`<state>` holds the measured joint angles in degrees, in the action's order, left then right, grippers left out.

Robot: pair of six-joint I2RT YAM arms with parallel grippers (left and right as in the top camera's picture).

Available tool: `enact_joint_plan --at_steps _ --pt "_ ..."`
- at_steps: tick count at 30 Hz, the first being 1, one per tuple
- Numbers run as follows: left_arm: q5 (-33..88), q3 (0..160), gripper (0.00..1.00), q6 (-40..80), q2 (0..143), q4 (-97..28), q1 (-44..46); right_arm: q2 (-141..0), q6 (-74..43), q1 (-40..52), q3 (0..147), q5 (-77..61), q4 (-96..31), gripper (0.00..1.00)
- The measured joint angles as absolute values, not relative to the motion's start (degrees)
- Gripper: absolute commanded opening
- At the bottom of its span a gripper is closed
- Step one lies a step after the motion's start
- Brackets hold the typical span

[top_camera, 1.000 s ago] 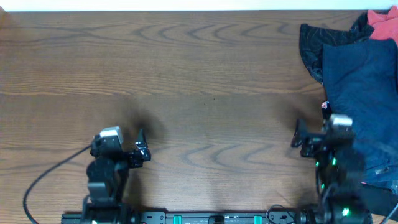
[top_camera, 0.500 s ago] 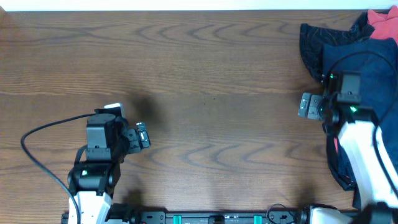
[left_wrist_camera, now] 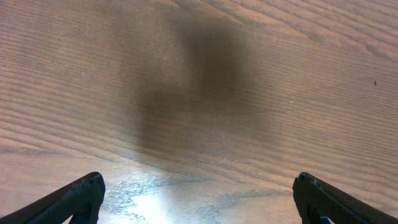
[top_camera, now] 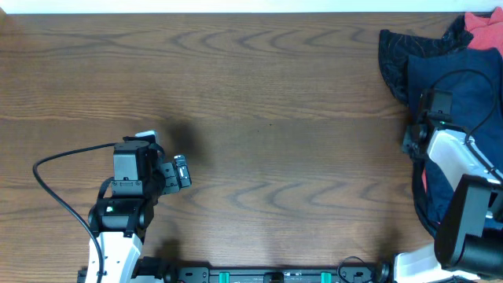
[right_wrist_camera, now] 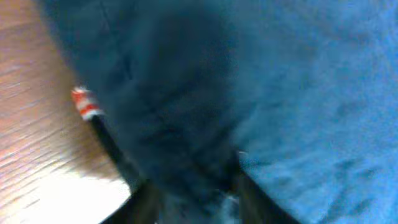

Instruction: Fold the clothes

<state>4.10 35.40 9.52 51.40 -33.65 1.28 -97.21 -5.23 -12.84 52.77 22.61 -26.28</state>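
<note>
Jaws released, the left gripper [left_wrist_camera: 199, 188] hangs over the table [left_wrist_camera: 261, 68]; blur hides whether the right gripper [right_wrist_camera: 196, 199] grasps the clothes [right_wrist_camera: 311, 93].

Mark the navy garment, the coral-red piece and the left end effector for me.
navy garment [top_camera: 471, 110]: overhead view, middle of its flat upper panel.
coral-red piece [top_camera: 483, 23]: overhead view, its visible fold in the picture's top right corner.
left end effector [top_camera: 183, 170]: overhead view, midway between its fingertips.

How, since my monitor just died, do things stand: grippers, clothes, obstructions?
Left gripper open, empty, over table. Right gripper low over navy garment, view blurred, grip unclear. Clothes heaped at right edge, unfolded. No obstruction seen.
</note>
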Motion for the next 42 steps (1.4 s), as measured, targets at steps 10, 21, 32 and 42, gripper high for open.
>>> enact_joint_plan --at_steps 10,21,32,42 --pt "4.1 35.4 0.98 10.1 51.4 -33.6 1.3 -92.3 -5.9 -13.7 53.5 19.7 -28.9 0.01" --pt "4.1 35.4 0.98 10.3 51.4 -33.6 1.3 -74.1 1.0 -0.6 62.0 -21.9 -37.7 0.01" --pt "4.1 35.4 0.98 10.3 51.4 -33.7 1.3 -79.6 12.5 30.8 59.4 -26.9 -50.0 0.06" --pt "4.4 35.4 0.98 13.0 51.4 -33.3 1.3 -84.8 -10.2 34.0 59.0 7.8 -56.2 0.29"
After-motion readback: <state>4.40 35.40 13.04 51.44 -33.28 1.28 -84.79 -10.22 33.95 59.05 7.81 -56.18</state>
